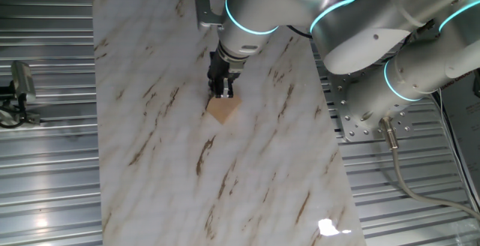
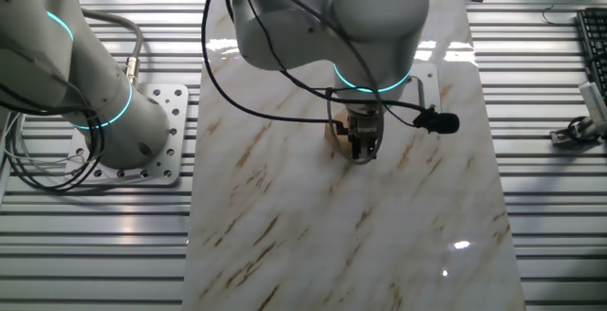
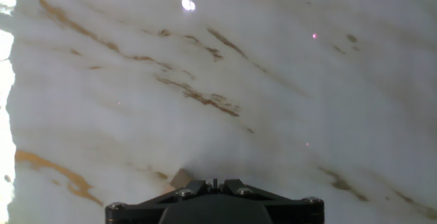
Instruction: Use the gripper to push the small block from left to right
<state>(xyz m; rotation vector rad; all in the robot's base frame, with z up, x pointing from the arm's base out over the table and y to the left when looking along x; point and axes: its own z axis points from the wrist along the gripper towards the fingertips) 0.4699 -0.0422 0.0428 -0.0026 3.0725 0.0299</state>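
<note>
While low over marble table [image 1: 150, 163], gripper [image 1: 223, 90] touching small block [image 1: 223, 109] on one side, not straddling: looks like pusher contact, not grasp. Fingers seemingly together, can't confirm. Block mid-table, mostly hidden behind gripper in other fixed view. Grey arm [image 2: 85, 83] mounted off-table.

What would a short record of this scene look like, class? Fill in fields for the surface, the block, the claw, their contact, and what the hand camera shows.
surface: white marble-patterned table with brown veins
block: small tan wooden block, lying on the table
claw: black claw pointing down, right beside the block
contact: claw looks to be against the block; actual touch cannot be confirmed
claw state: fingers close together; open or shut is unclear
hand view: only a corner of the block shows
arm: grey arm mounted beside the table, carrying the claw
</note>
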